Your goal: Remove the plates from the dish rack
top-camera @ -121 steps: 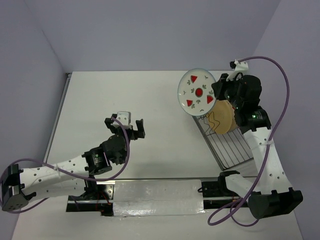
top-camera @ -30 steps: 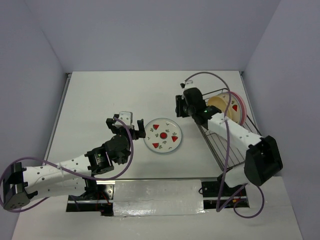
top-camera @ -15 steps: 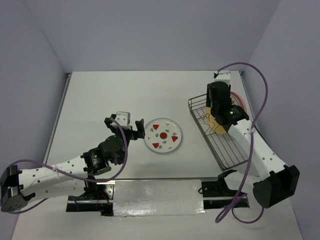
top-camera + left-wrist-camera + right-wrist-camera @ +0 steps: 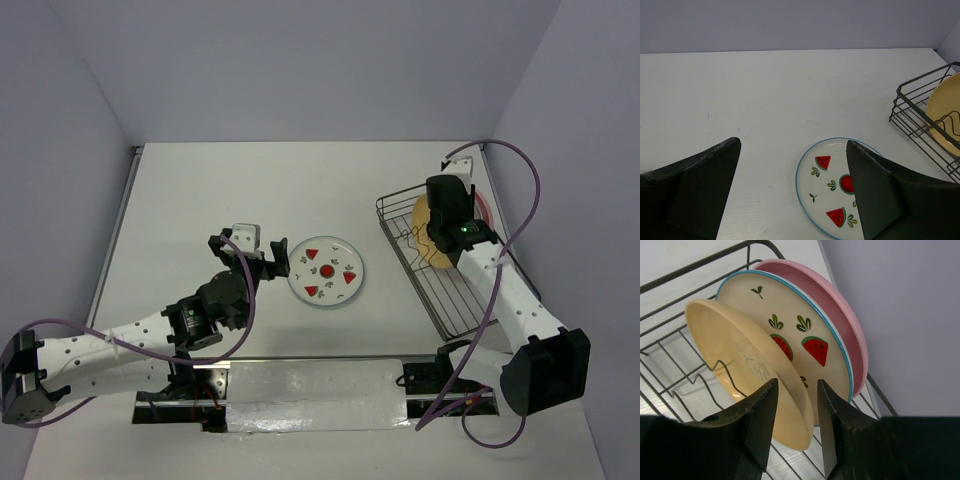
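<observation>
Standing on edge in the dish rack [image 4: 460, 300], at 3 o'clock on the table [image 4: 200, 190] in the overhead view: three plates, packed face to face.

- Yellow plate [image 4: 735, 355]: front of the row and nearest the right gripper [image 4: 797, 390]. In the right wrist view its rim runs from 10 o'clock down to 5 o'clock and passes between the two fingers.
- White plate with watermelon marks [image 4: 790, 325]: just behind the yellow one.
- Pink plate [image 4: 840, 320]: last in the row, toward 2 o'clock.
- Right gripper: jaws part-way apart, one on each face of the yellow plate's lower rim. Whether the pads bear on it cannot be told.
- Second watermelon plate [image 4: 326, 271]: flat on the table, well apart from the rack.
- Left gripper [image 4: 792, 145]: jaws wide, holding nothing, with the flat plate at its 3 o'clock.

Judgement: the right arm is much the nearer to the rack, and the yellow plate is the next to be lifted.
</observation>
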### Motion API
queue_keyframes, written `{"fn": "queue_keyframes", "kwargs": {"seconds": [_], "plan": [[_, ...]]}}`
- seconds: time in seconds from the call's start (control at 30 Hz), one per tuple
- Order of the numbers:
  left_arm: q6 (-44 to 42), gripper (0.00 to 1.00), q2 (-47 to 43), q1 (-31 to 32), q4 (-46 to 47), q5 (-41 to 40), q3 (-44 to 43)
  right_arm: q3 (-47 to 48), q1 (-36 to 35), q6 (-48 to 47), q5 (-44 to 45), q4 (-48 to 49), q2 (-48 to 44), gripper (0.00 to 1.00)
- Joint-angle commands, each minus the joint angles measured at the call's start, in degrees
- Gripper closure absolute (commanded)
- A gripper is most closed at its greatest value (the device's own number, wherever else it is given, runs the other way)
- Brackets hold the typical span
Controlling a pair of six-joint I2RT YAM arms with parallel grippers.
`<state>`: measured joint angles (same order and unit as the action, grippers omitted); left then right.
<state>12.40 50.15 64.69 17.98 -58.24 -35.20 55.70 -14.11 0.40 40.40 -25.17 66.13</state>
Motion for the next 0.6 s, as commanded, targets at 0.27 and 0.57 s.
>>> {"fn": "queue_keyframes", "kwargs": {"seconds": [0.27, 0.57], "plan": [[1.4, 0.01, -1.19, 0.18, 1.97, -1.44, 0.31, -1.3, 2.16, -2.16, 0.03, 3.72, 1.28, 0.62], [1.4, 0.01, -1.2, 0.18, 1.97, -1.35, 0.31, -0.95, 2.42, -4.09, 0.91, 3.37, 0.24, 0.82]]}}
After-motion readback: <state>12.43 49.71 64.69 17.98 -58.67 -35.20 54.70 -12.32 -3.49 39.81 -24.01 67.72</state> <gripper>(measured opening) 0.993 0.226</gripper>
